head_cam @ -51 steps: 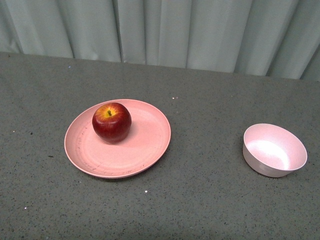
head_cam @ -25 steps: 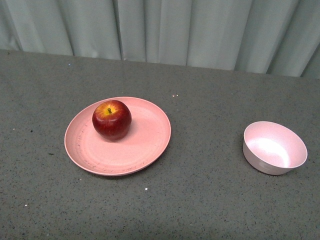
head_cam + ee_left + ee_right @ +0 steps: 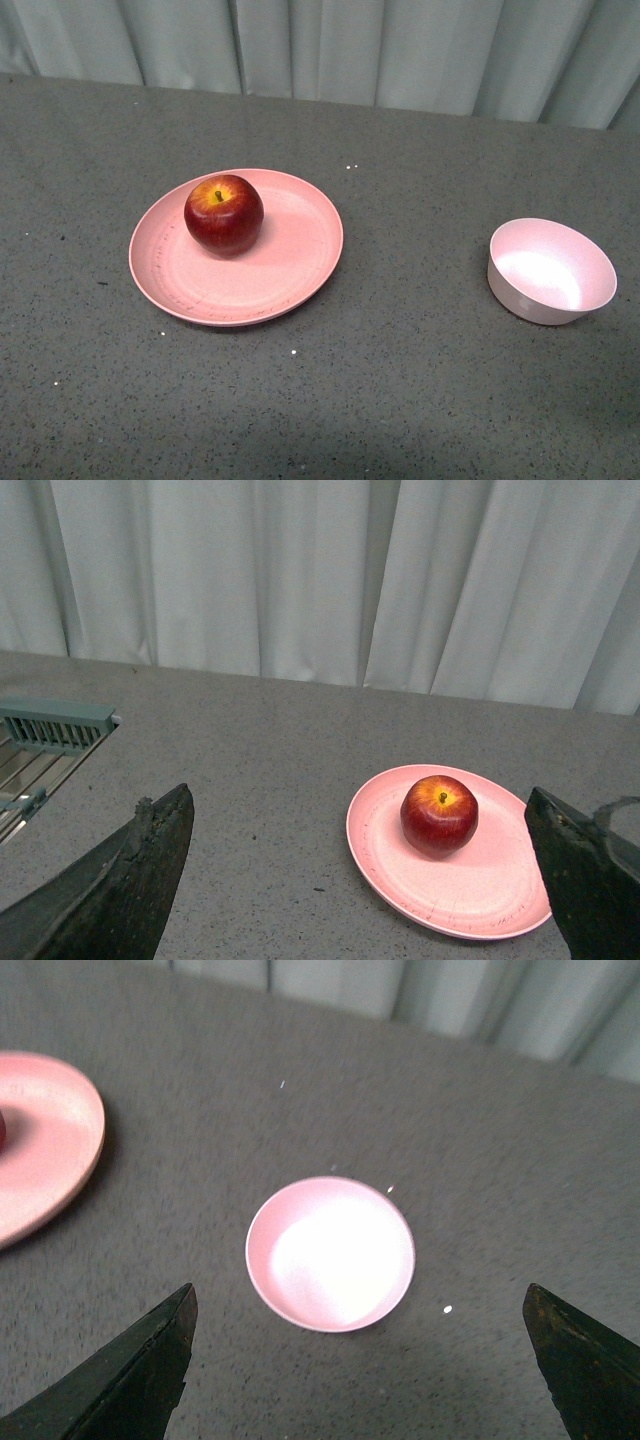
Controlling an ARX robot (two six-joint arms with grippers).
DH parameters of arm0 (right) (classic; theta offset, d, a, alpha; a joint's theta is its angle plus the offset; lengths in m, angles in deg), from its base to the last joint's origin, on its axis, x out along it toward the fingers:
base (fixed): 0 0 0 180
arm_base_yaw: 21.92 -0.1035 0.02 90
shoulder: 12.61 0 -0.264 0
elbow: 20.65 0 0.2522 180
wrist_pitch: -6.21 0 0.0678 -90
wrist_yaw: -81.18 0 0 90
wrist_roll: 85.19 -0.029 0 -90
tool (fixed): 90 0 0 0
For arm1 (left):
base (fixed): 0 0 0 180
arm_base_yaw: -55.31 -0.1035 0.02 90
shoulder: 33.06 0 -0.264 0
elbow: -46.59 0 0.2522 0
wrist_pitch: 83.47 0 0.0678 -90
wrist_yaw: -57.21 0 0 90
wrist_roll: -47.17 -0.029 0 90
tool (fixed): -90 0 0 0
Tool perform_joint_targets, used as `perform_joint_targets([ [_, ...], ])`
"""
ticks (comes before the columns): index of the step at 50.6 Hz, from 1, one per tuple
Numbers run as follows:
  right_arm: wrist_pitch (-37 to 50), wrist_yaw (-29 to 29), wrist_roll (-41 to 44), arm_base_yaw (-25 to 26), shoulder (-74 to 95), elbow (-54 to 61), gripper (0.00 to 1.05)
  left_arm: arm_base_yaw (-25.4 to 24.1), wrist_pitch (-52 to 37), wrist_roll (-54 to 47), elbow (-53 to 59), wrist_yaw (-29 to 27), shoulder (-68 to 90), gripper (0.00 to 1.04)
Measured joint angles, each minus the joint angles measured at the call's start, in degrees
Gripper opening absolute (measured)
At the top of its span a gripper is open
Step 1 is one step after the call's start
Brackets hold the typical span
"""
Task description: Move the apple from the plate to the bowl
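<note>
Dark-red apple (image 3: 223,214) sits stem-up on the left part of the salmon plate (image 3: 290,270), with the pale pink bowl (image 3: 552,272) well apart to its right on the grey table (image 3: 400,380). My left gripper (image 3: 355,792) faces the apple with fingers spread wide. My right gripper (image 3: 359,1290) hangs above the bowl, fingers likewise apart, holding nothing.

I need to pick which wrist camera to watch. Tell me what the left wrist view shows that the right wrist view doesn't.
Only the left wrist view shows the whole apple, sitting on the plate, and a grey slatted rack. Only the right wrist view shows the bowl clearly, and it is empty; the apple there is at most a red sliver at the frame edge. Both show the plate, table and curtain. The left gripper and right gripper each have jaws apart.
</note>
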Motion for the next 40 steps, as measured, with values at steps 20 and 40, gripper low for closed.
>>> perform_joint_targets([
  [20,-11.1,0.2,6.8,-4.7,36.5,-25.3,0.95,0.0,0.0,0.0,0.0,0.0,0.0,0.98],
  [40,-17.1,-2.3,8.3,-7.4,49.2,-35.8,0.89,0.0,0.0,0.0,0.0,0.0,0.0,0.98],
])
